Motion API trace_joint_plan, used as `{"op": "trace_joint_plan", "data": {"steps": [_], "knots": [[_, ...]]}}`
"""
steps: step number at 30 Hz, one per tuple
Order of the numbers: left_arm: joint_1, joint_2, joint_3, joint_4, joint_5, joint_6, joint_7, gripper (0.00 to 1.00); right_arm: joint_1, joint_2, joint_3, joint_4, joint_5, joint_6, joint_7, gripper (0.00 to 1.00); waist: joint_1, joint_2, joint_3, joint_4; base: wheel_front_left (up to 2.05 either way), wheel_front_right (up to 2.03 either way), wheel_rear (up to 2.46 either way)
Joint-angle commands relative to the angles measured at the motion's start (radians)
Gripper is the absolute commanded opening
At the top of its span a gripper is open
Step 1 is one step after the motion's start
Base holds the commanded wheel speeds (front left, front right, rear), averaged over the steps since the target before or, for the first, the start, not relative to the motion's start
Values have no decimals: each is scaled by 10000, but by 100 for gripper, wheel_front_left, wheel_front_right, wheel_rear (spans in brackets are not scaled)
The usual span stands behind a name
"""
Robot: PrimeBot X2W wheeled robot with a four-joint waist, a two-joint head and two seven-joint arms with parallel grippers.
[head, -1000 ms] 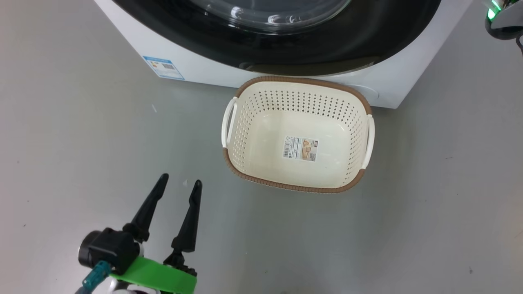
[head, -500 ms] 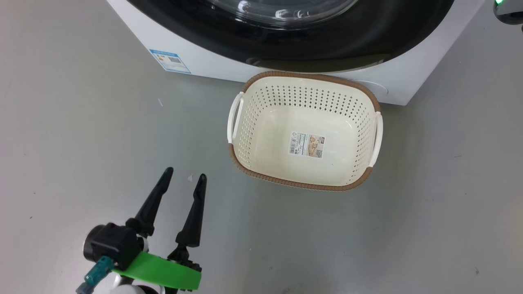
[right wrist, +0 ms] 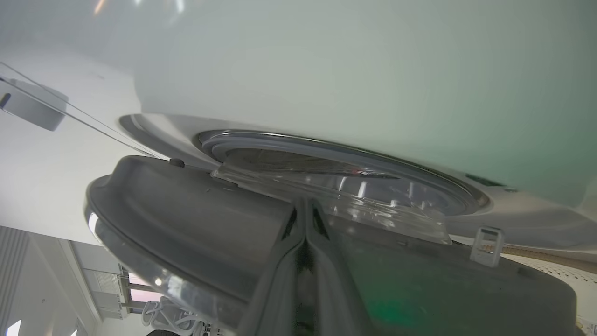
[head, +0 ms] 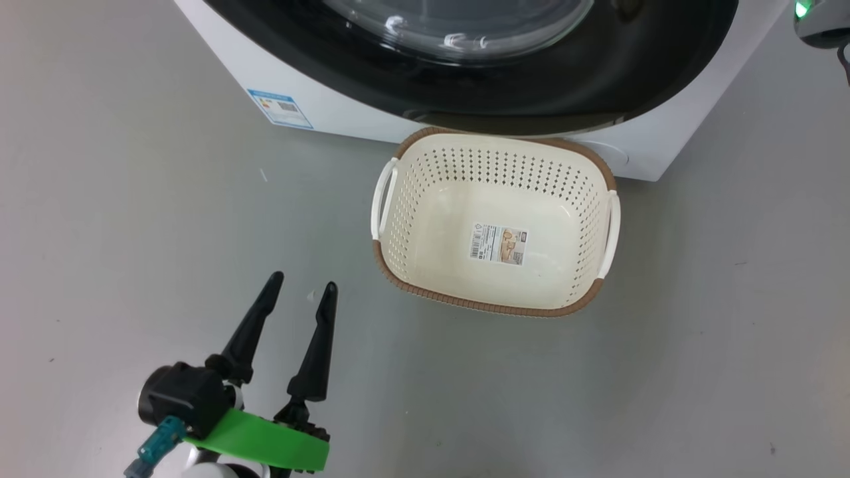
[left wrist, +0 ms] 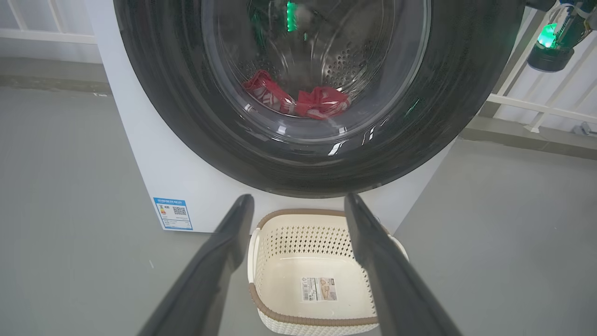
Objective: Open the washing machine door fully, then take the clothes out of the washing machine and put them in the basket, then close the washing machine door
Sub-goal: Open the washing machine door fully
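Observation:
The white washing machine [head: 319, 93] fills the top of the head view. Its black-rimmed door [head: 531, 86] stands ajar, its lower rim hanging over the far edge of the basket [head: 491, 307]. The cream basket sits on the floor right in front of the machine, with just a paper label on its bottom. Red clothes [left wrist: 298, 98] lie in the drum, seen through the door glass. My left gripper [head: 303, 281] hovers open over the floor, left of the basket. My right gripper [right wrist: 306, 205] is shut, its fingers lying against the door's inner face [right wrist: 186, 200] beside the glass bowl [right wrist: 364, 196].
Bare grey floor surrounds the basket on the left, right and near sides. A blue label [head: 279, 108] marks the machine's lower left front. Part of my right arm with a green light [head: 820, 23] shows at the upper right. White railings [left wrist: 536, 102] stand behind the machine.
The head picture has shifted a little, so the camera moved. The door's lower rim now overlaps the basket's far rim. The left gripper stays open in place.

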Motion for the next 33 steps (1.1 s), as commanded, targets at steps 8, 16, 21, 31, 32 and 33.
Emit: {"op": "trace_joint_plan", "data": {"steps": [8, 16, 21, 31, 32, 33], "knots": [[123, 110, 402, -270, 63, -56, -120, 100, 425, 334, 187, -490, 31, 35, 676, 0, 0, -1, -359, -164, 0, 0, 0], [296, 88, 399, -313, 158, -56, -120, 100, 883, 384, 272, -782, 118, 35, 1140, 0, 0, -1, -678, -278, 0, 0, 0], [420, 81, 411, -309, 198, -56, -120, 100, 1302, 417, 385, -1087, 106, 35, 1381, 0, 0, -1, -902, -290, 0, 0, 0], [852, 100, 467, -339, 339, -56, -120, 100, 2314, 721, 621, -1931, 274, 35, 1968, 0, 0, -1, -1486, -276, 0, 0, 0], [890, 105, 474, -350, 354, -56, -120, 100, 2412, 756, 666, -2023, 282, 35, 2042, 0, 0, -1, -1533, -279, 0, 0, 0], [926, 109, 476, -354, 370, -56, -120, 100, 2514, 777, 717, -2120, 271, 35, 2102, 0, 0, -1, -1591, -274, 0, 0, 0]]}}
